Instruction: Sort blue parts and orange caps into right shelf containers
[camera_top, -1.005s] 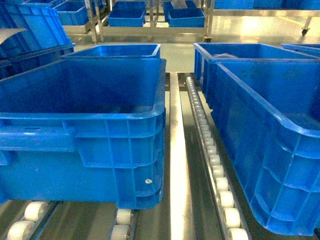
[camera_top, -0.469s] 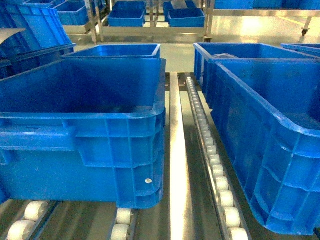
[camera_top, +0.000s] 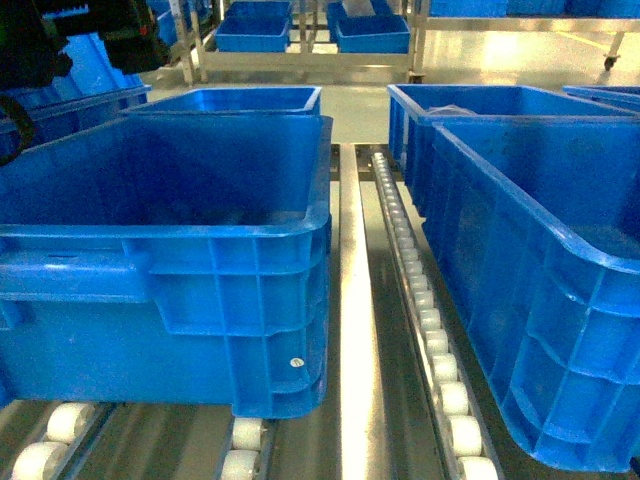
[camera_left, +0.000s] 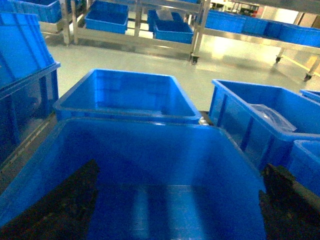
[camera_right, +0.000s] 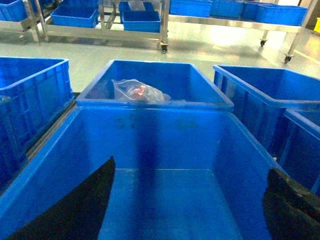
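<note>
Two open, empty grippers, left (camera_left: 175, 210) and right (camera_right: 187, 210), hang over my crates (camera_top: 200, 180). Roller rail (camera_top: 425, 320) separates them. Behind sits a clear bag (camera_right: 140, 91).

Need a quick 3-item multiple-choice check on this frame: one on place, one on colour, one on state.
1. Right wrist view: where is the clear bag?
A. on the floor
B. in the far crate
C. on a shelf

2. Head view: what colour is the left crate?
A. grey
B. green
C. blue

3. Right wrist view: what state is the near crate in?
A. empty on its visible floor
B. heaped with parts
C. lidded

Answers:
1. B, the bag lies just behind that crate's front rim.
2. C, its walls and rim are bright blue.
3. A, the open top shows only bare blue floor.
</note>
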